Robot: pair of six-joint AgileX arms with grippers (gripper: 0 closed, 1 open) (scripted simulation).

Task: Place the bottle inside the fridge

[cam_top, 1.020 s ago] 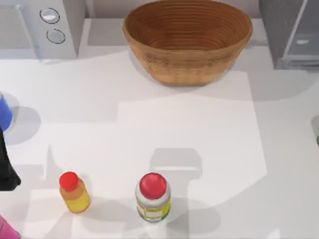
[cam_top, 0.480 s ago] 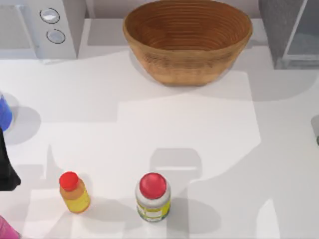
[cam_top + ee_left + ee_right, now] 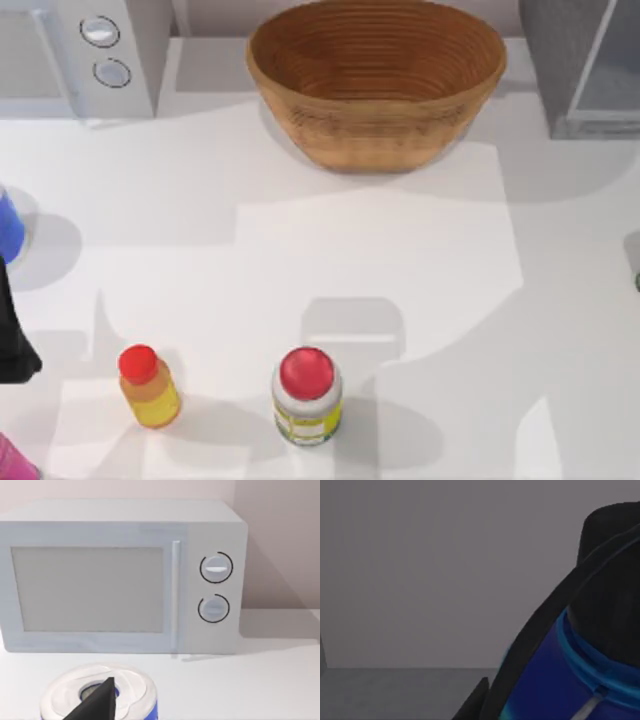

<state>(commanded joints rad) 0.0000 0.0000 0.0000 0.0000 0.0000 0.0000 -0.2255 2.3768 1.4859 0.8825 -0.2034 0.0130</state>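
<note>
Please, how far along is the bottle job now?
Apparently done: the bottle is picked up, seen close in the right wrist view before a dark grey wall, likely the fridge interior. In hand: placing it there. Left: setting it down, withdrawing. The left arm sits at the table's left edge.

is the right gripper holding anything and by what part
Cannot be told for sure: the bottle sits right at the right wrist camera before a grey wall, but no grip point shows.
</note>
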